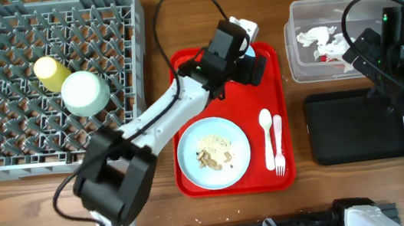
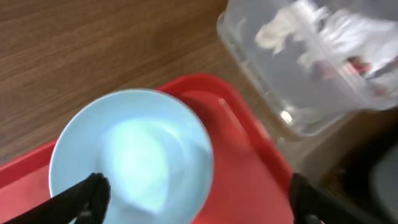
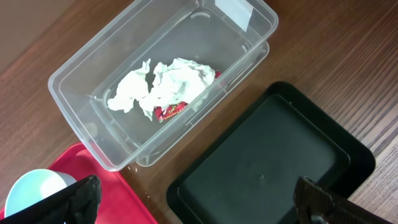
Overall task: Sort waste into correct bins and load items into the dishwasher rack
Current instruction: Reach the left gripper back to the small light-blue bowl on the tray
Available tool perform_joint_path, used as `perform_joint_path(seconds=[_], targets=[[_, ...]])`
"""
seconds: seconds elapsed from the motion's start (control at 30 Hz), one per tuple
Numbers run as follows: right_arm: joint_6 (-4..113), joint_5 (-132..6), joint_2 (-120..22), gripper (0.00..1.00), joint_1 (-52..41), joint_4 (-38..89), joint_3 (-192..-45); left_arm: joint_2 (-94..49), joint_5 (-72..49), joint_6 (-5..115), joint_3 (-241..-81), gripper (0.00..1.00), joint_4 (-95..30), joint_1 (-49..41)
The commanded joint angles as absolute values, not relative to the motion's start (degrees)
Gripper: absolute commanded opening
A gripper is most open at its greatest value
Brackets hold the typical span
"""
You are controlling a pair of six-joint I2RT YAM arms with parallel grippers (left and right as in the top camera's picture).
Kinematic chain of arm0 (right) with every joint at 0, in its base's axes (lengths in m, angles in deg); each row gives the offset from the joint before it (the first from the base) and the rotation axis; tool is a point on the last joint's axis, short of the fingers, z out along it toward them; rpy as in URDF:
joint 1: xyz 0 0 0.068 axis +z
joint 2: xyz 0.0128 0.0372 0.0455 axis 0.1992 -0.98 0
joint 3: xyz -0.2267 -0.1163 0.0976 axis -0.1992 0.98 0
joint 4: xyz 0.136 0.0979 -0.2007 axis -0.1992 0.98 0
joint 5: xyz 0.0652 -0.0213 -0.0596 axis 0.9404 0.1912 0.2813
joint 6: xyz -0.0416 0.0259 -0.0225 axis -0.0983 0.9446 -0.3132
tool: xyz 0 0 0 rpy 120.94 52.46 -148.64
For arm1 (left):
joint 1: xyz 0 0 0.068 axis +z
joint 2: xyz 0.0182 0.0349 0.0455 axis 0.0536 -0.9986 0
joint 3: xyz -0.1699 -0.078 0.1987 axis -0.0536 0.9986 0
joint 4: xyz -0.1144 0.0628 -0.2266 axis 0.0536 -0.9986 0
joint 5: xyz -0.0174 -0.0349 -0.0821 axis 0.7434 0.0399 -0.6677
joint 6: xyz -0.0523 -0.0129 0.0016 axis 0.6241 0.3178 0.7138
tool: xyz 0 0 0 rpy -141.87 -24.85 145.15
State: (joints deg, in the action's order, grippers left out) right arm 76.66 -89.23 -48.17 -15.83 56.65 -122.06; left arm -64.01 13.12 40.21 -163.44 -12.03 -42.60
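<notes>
The left tool, jaws spread wide and empty, hangs directly above the bowl, which stands upright on the red tray. The bowl sits off-centre beneath it, one finger over the rim and the other well outside, and being round it offers no long axis to align on. The right tool, likewise wide and empty, hovers over tub and black tray, so the left arm is nearer; the rack lies across the bench to its left.
</notes>
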Motion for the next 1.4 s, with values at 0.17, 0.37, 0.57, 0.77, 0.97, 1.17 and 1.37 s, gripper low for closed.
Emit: perform_joint_path(seconds=[0.17, 0.37, 0.57, 0.77, 0.97, 1.17, 1.37], targets=[[76.92, -90.37, -48.34, 1.0, -16.0, 56.52, -122.01, -69.39, 12.9, 37.04, -163.51, 0.78, -16.03, -42.36], [76.9, -90.37, -48.34, 1.0, -16.0, 56.52, -122.01, -69.39, 12.92, 37.04, -163.51, 0.74, -24.77, -42.34], [76.92, -90.37, -48.34, 1.0, -16.0, 56.52, -122.01, -68.25, 12.63, 37.5, -163.53, 0.56, -29.73, -42.36], [76.9, -90.37, -48.34, 1.0, -16.0, 56.52, -122.01, -63.69, 9.51, 37.37, -163.51, 0.62, -31.39, -42.34], [76.92, -90.37, -48.34, 1.0, -16.0, 56.52, -122.01, -65.59, 9.49, 37.24, -163.51, 0.61, -29.84, -42.36], [76.92, -90.35, -48.34, 1.0, -16.0, 56.52, -122.01, -68.56, 9.49, 37.26, -163.51, 0.61, -28.29, -42.34], [76.9, -90.37, -48.34, 1.0, -16.0, 56.52, -122.01, -68.93, 9.49, 37.26, -163.51, 0.59, -27.72, -42.34]])
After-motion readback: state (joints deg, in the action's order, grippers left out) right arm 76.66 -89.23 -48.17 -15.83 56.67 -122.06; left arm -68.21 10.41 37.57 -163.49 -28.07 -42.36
